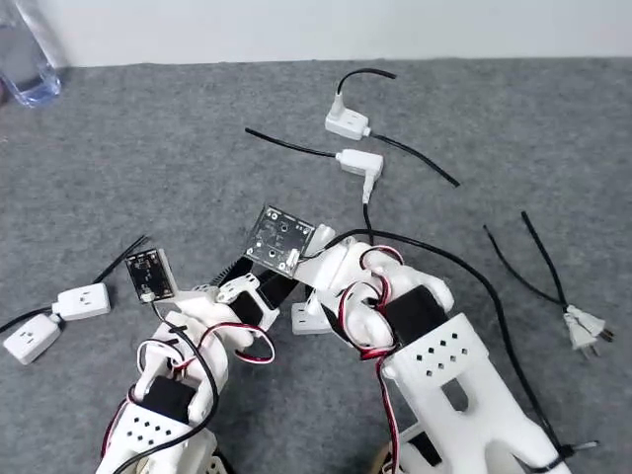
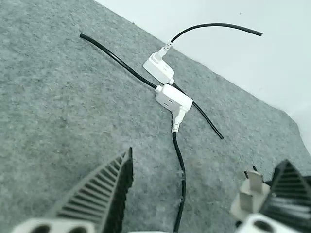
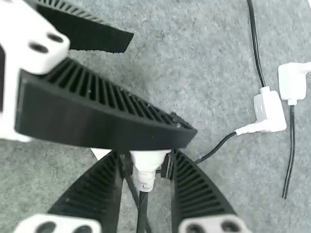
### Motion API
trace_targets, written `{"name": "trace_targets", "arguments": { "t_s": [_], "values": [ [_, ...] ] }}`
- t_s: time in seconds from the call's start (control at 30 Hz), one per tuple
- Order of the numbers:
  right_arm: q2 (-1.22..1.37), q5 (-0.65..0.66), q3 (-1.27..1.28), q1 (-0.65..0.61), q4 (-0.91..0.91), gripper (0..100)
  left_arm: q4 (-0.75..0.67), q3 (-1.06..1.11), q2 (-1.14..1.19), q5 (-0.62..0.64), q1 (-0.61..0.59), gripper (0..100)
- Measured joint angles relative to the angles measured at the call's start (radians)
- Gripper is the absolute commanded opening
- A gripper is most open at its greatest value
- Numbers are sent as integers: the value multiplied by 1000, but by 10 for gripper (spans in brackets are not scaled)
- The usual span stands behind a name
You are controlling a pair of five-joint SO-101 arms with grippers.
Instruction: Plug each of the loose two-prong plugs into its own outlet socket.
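My right gripper (image 3: 145,156) is shut on a white two-prong plug (image 3: 146,170) with a black cable; in the high view the gripper (image 1: 304,314) holds the plug (image 1: 314,322) well above the mat near the middle. My left gripper (image 2: 206,162) is wide open right beside it, and the plug's prongs (image 2: 250,182) stick up by one of its fingers (image 2: 291,187). Two white outlet sockets (image 1: 348,122) (image 1: 359,162) lie at the far middle. Two more sockets (image 1: 83,300) (image 1: 32,338) lie at the left. Two more loose plugs lie at the right.
Grey felt mat (image 1: 474,128) covers the table. Black cables (image 1: 499,326) lie around the far sockets. A clear plastic bottle (image 1: 25,59) stands at the far left corner. Bare mat lies between the far sockets and the left ones.
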Motion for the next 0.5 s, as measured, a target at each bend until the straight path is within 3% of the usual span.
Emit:
{"name": "trace_targets", "arguments": {
  "t_s": [0.5],
  "values": [
    [-146,-14,0,0,83,8,-9,-2,-9,5,3,417]
  ]
}}
